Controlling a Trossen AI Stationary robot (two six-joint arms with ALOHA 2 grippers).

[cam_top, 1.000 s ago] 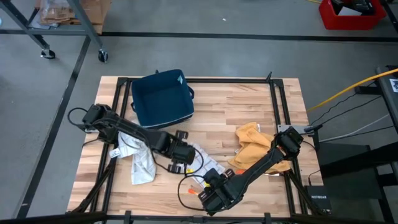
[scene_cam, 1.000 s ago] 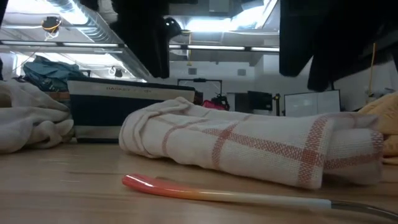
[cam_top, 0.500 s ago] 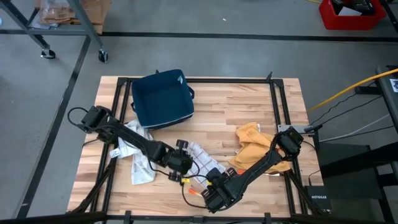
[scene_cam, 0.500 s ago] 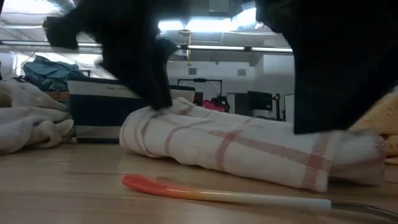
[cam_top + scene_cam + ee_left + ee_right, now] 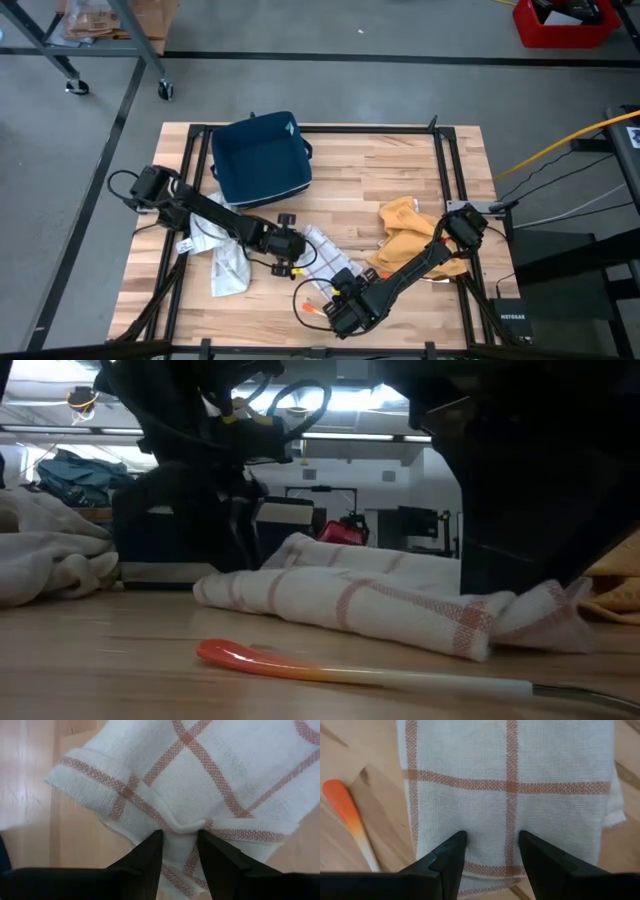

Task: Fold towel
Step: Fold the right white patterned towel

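Observation:
A white towel with red checks [image 5: 322, 255] lies crumpled on the wooden table, near its front middle. My left gripper [image 5: 293, 248] is at the towel's left end and is part open over it; the left wrist view shows it [image 5: 180, 851]. My right gripper [image 5: 342, 296] is over the towel's near right end. Its open fingers stand wide apart on the cloth in the right wrist view [image 5: 490, 855]. In the low view the towel [image 5: 350, 600] lies flat on the table, with the right gripper's dark bulk over its right end. My left gripper stands at a small raised fold [image 5: 181, 826] at the towel's left edge with its two part-open fingers, which point down at a slant. The rest of the towel lies slack on the table. My right gripper stands with open fingers [image 5: 451, 856] on the towel's near end [image 5: 490, 870], coming from above. The cloth lies flat on the table under and between them.
A dark blue bin [image 5: 260, 160] stands at the back left. A beige cloth [image 5: 225, 258] lies left of the towel, and a yellow-orange cloth [image 5: 405, 235] to its right. An orange-tipped utensil [image 5: 300, 660] lies on the table in front of the towel.
My left gripper has come down on the towel's left end. My right gripper has come down on the towel's right end. The towel was a thick roll and now lies flatter and more spread out.

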